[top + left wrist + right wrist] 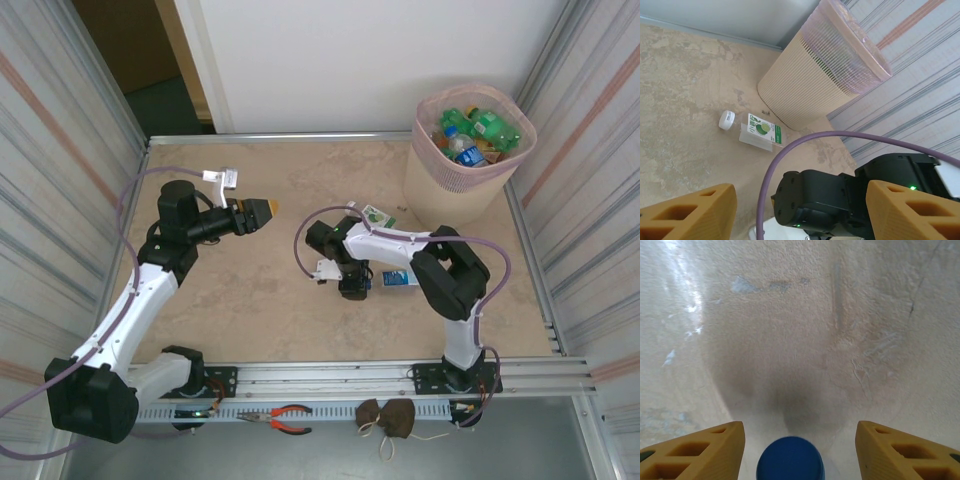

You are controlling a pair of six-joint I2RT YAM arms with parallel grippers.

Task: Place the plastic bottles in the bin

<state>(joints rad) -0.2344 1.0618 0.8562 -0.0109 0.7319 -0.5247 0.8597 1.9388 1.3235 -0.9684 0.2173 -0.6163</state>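
Table [800, 315]: blue-capped bottle [790, 460] between right gripper's [800, 432] fingers [700, 450] (touching neither).

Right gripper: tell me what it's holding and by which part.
Nothing yet. The right gripper is open, its fingers standing either side of a bottle's blue cap with a gap on both sides.

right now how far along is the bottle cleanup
Mostly done: several bottles already sit in the bin. In hand: the right gripper is open with the blue cap of a blue-label bottle between its fingers, not yet shut. Left: that one and a green-label bottle lying on the table beside the bin. The left gripper is open and empty.
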